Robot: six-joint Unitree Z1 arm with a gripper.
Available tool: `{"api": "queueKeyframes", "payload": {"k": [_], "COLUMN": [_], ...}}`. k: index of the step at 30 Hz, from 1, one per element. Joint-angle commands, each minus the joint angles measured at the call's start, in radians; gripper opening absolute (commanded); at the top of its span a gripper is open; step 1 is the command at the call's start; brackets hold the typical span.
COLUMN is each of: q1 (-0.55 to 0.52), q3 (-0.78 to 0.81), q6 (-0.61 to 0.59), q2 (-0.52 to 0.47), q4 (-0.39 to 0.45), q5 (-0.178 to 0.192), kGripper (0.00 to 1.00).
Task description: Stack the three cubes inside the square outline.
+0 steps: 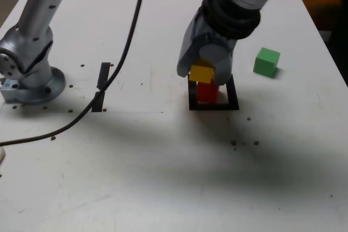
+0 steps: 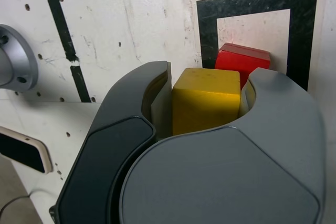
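While the gripper is clamping the yellow cube just above the red cube inside the square outline, an off-centre release is risking a topple.

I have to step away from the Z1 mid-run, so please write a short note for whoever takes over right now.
Tool: shut on the yellow cube, held just above the red cube; whether the two touch cannot be told.
Red cube: standing inside the square outline, on its white centre.
Green cube: loose on the table, beyond the outline toward the exterior view's right, untouched.
Done: red placed in the square; yellow picked up and brought over it.
Left: set yellow squarely on red and release, then fetch green and stack it on top.
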Motion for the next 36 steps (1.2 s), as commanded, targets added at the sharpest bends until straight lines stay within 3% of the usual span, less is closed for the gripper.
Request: {"api": "queueKeyframes", "payload": {"k": [1, 10, 28, 36], "q1": [0.003, 0.003, 0.003, 0.003], "q3": [0.016, 0.077, 0.104, 0.103], "q6": [0.000, 0.000, 0.004, 0.004], "q2": [-0.022, -0.058, -0.058, -0.059], "q4": [-0.018, -0.107, -0.151, -0.143], "q5": [0.000, -0.001, -0.001, 0.001], "kGripper": [0.12, 0.12, 0.12, 0.29]}}
